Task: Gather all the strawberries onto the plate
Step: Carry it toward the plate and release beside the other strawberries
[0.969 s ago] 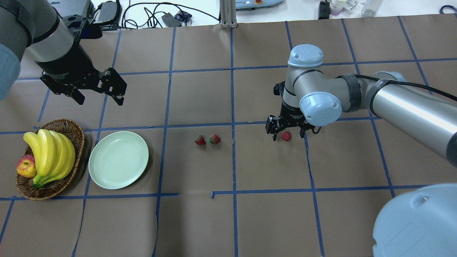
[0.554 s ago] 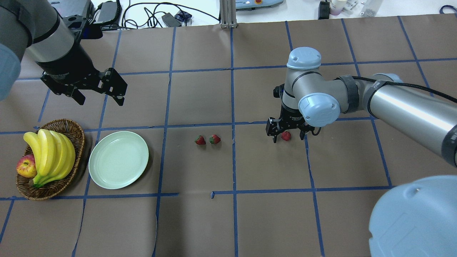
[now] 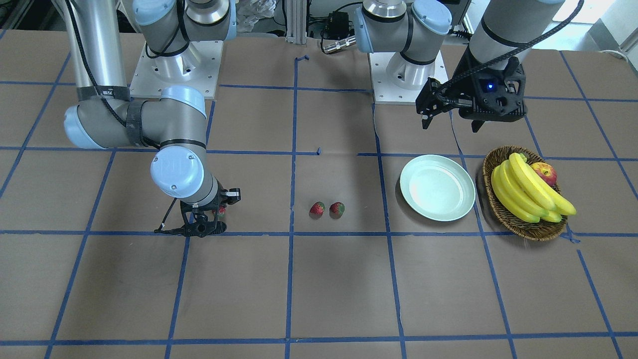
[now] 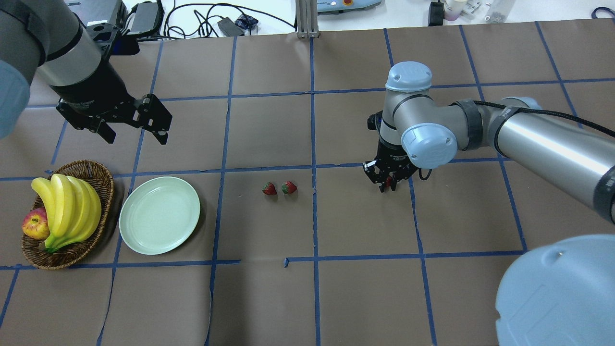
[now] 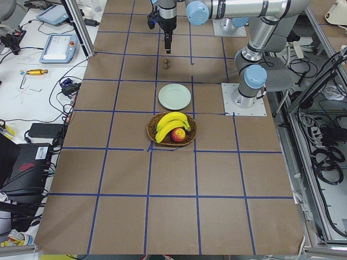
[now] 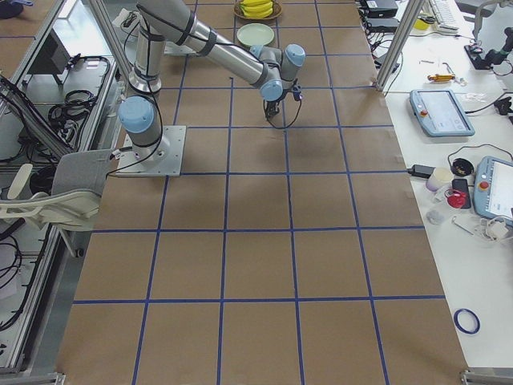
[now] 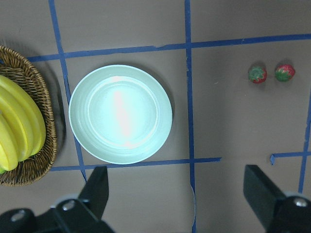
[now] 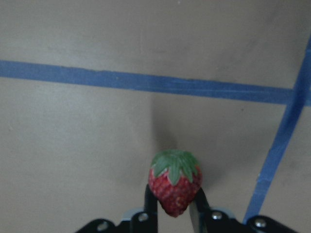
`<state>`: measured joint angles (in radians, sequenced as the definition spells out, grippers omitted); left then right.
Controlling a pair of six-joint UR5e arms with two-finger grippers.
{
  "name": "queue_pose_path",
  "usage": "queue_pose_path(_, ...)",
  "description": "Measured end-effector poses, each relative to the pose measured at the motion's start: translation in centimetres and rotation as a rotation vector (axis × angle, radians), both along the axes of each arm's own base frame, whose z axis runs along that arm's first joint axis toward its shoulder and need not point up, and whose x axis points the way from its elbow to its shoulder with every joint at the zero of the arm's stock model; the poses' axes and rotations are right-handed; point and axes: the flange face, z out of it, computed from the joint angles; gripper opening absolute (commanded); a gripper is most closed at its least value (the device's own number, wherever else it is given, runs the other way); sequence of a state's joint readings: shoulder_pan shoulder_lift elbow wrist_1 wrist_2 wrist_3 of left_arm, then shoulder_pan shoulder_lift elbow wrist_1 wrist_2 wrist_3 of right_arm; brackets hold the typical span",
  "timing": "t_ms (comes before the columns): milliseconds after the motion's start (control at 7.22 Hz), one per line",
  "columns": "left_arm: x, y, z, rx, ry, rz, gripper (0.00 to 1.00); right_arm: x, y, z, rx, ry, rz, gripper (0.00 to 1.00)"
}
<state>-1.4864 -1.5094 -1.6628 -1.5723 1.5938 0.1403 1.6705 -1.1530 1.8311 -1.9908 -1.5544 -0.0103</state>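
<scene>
Red strawberry (image 8: pixel 175 187) sits clamped in our right claw (image 4: pixel 388 183); two more strawberries (image 4: pixel 269 189) (image 4: pixel 289 187) lie on the counter (image 4: pixel 365 230) to its left, toward the plate (image 4: pixel 159 215) near our left claw (image 4: pixel 136 138), close together.

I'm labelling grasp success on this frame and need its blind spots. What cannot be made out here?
Right wrist: the held strawberry shows, but the fingers gripping it are cut off by the bottom edge.
Overhead: the right gripper covers most of it; lifted or resting, cannot tell.
Exterior left: the two loose strawberries are specks, too small.
Left wrist: the basket is cut by the left edge, its apple unseen.
</scene>
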Motion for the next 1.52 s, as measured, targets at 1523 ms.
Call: queue_pose_path(1523,0.4,0.1,0.7,-0.012,-0.013,0.004,1.00,22.6,1.1,12.7,-0.194,-0.120,0.018,0.00)
